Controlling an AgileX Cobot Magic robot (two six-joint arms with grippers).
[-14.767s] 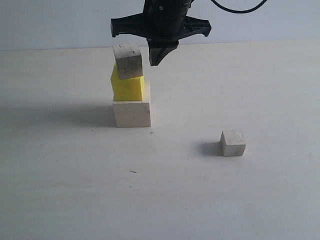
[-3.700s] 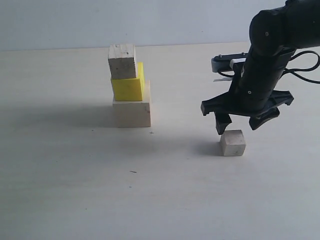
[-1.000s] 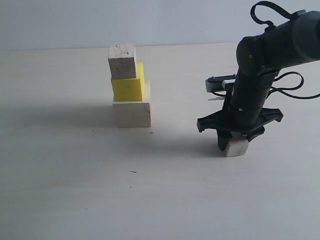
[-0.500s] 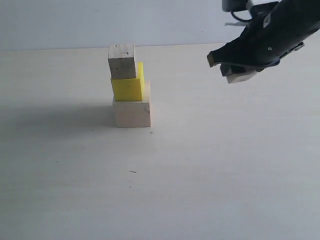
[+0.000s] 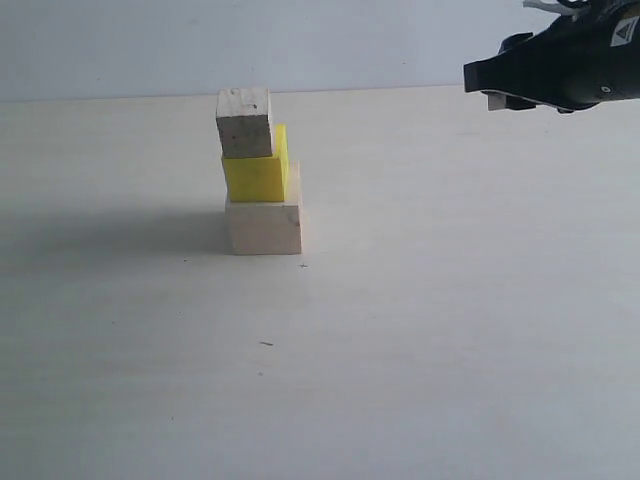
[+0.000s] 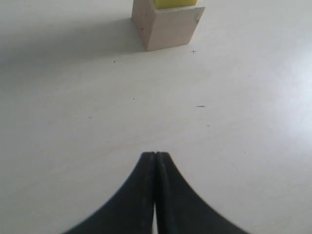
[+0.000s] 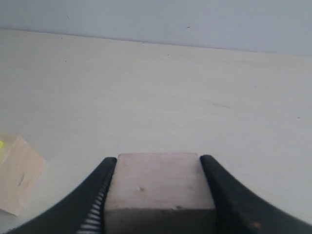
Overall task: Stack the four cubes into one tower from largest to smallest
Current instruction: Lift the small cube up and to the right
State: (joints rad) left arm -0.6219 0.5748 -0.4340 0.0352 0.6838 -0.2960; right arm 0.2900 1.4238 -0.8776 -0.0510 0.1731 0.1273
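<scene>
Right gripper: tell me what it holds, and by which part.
The right gripper holds a small cube, clamped by two opposite side faces.

Right gripper (image 7: 158, 165) clamped aloft, seemingly horizontal

We count one obstacle on the pale tabletop (image 5: 430, 340): the column (image 5: 258, 186) of a large pale wooden cube (image 5: 264, 228), a bright yellow cube (image 5: 254, 172) and a small greyish wooden cube (image 5: 245, 122). The air above its top lies open. The black right gripper (image 7: 158, 163), clamping a second small greyish cube (image 7: 159, 187), hangs high, well apart to the right, with an open path between.
</scene>
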